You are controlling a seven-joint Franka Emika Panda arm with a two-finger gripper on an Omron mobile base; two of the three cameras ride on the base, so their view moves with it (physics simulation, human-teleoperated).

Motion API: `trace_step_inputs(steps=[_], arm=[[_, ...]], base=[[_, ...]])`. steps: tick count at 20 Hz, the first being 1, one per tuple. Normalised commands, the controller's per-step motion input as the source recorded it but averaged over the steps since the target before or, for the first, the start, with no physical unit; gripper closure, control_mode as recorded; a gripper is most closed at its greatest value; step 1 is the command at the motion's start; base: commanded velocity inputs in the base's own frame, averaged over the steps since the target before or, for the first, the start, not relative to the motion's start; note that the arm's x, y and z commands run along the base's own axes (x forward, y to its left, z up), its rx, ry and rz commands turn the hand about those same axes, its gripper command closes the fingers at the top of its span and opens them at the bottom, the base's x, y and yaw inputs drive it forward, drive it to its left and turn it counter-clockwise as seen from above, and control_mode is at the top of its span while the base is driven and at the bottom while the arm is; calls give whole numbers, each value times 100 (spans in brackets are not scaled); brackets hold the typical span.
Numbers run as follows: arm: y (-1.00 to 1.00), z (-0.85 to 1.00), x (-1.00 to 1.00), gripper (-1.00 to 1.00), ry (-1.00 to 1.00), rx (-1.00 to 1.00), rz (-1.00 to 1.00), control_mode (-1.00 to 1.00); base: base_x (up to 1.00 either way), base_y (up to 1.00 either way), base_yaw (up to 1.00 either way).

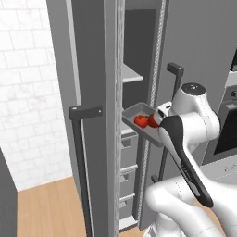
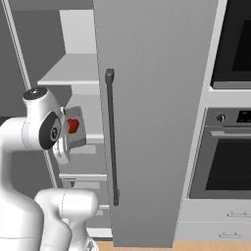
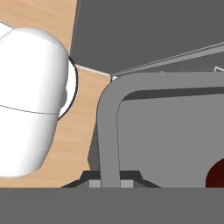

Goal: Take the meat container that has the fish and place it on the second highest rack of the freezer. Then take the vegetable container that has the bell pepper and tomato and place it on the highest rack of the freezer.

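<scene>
Here, left base view, shallow grey vegetable container [image 1: 139,112] with two red round pieces, held at the open grey freezer [image 1: 92,69] below its white shelf, right base view, the tray beside the arm, hand view, gripper [image 3: 111,183] clamped on its rim (jaws closed).

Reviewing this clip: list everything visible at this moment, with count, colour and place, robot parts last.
vegetable container: one, grey tray, held at the open freezer, below the upper shelf.
red pieces: two, red, round, in the tray.
freezer: one, grey, left door open, right door shut, long dark bar handles.
white shelf: one, inside the freezer, above the tray.
drawers: several, white, in the freezer's lower part.
oven: one, black glass, right of the freezer.
floor: wooden, light brown.
wall: white tiles, left.
gripper: one, shut on the tray's rim.
</scene>
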Motion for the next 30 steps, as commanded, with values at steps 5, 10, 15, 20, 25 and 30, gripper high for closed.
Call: trace_step_inputs(steps=[5, 10, 15, 20, 25, 30], arm=[[4, 34, 12, 100, -13, 5, 0, -100], [16, 52, 13, 100, -3, 4, 0, -100], [20, 55, 22, 100, 1, 6, 0, -100], [16, 30, 41, 100, 0, 9, 0, -100], [28, 14, 39, 100, 2, 3, -5, -100], [5, 15, 52, 100, 4, 0, -6, -100]], base=[[0, 0, 0], [0, 0, 0], [0, 0, 0], [0, 0, 0], [0, 0, 0], [0, 0, 0]])
